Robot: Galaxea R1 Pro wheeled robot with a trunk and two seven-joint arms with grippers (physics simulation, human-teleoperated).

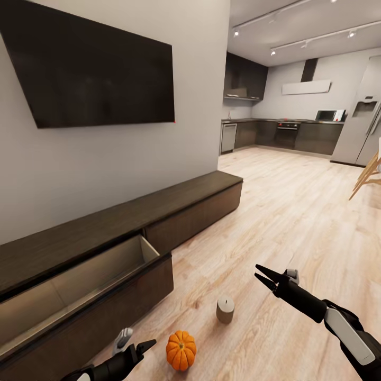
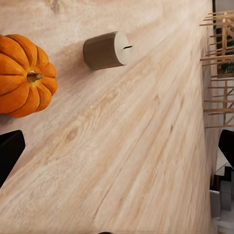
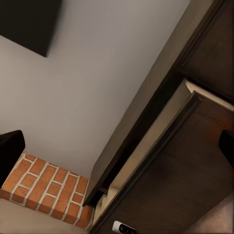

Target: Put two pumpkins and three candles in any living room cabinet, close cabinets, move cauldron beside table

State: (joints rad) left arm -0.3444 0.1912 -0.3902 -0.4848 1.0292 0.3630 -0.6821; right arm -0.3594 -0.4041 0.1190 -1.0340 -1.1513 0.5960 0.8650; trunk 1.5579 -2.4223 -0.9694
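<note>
Nearest me on the pale wood floor [image 1: 296, 211], a ribbed orange pumpkin [image 1: 181, 350] sits beside my empty, open left hand [image 1: 136, 346]; a stubby grey candle [image 1: 225, 309] stands near. My right hand [image 1: 265, 278] hovers open, empty. Long dark-brown cabinet's drawer [image 1: 79, 286] stands open.

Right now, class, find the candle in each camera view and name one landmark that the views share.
Head view: candle stands on the wood floor, low centre, beyond the pumpkin.
Left wrist view: candle near the picture's top, beside the pumpkin.
Right wrist view: not in it.
Shared landmark: the pumpkin, in the head and left wrist views.
</note>
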